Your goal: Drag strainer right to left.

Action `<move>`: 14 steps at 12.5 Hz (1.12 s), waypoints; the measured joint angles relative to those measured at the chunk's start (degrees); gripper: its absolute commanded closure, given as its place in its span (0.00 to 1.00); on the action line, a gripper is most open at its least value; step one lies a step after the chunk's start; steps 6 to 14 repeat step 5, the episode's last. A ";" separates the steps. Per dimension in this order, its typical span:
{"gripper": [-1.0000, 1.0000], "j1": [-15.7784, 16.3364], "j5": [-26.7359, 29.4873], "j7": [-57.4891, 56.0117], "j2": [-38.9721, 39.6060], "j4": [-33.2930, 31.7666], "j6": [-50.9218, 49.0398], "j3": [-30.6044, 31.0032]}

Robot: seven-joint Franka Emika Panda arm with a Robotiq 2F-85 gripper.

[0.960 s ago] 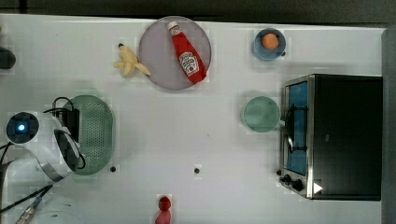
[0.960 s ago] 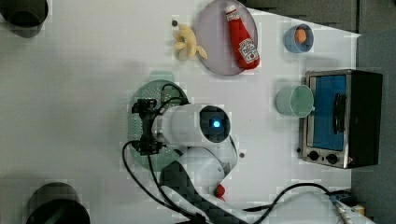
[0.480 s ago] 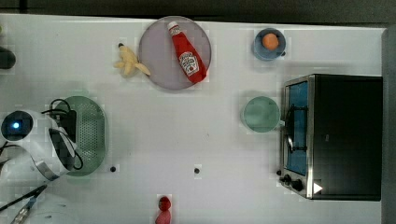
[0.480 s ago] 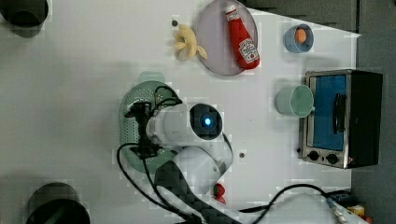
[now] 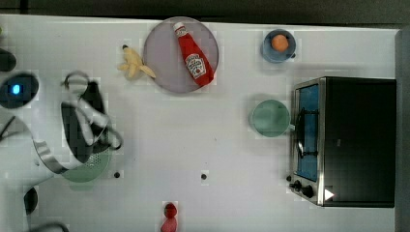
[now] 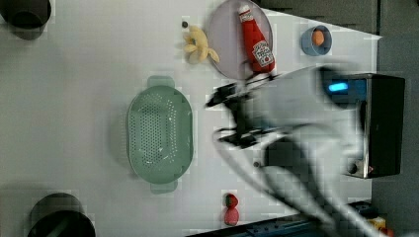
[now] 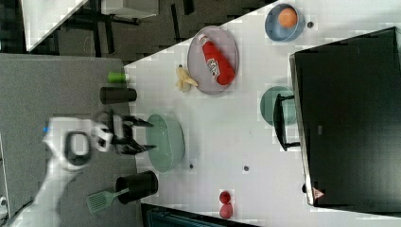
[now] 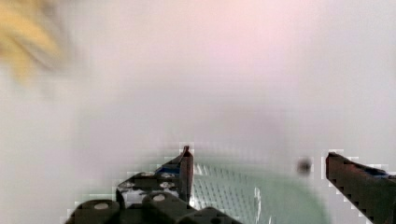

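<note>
**Strainer at the desk's left end, jaws apart and empty**

Top view. We see the strainer [image 5: 89, 166] near the top view's left edge of the white desk [image 5: 203, 140], mostly covered by the arm [image 5: 46, 145] and its black gripper [image 5: 89, 123]. Only the strainer's lower rim shows below the gripper. A lilac plate [image 5: 167, 63] carries a ketchup bottle [image 5: 193, 55]; a peeled banana [image 5: 133, 65] lies just beside the plate on the top view's left. A green cup [image 5: 270, 118] stands just beside the toaster oven [image 5: 345, 140]. A blue bowl [image 5: 279, 46] holds an orange ball. A strawberry [image 5: 169, 217] lies at the lower edge.

Left view. We see the strainer [image 6: 159, 132] fully uncovered, its long axis vertical in the picture, tab handles at both ends, resting flat on the desk. The blurred arm [image 6: 296, 113] sits toward the left view's right, with the gripper [image 6: 232, 118] apart from the strainer. Dark cylinders stand at the left view's left corners [image 6: 27, 15].

Right view. We see the gripper [image 7: 137, 135] with its jaws spread, both fingers [image 7: 135, 122] pointing at the strainer [image 7: 165, 142], whose near rim lies well below the fingertips. They do not touch it. A green spatula [image 7: 101, 199] sticks out of a black cup [image 7: 137, 186].

Wrist view. We see the jaws apart, nothing held between them, and the strainer [image 8: 243, 191] lying below and between the two fingers [image 8: 186, 170].
</note>
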 measured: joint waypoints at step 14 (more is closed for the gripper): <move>0.00 -1.96 -13.32 -23.40 -24.83 3.86 -13.54 -15.54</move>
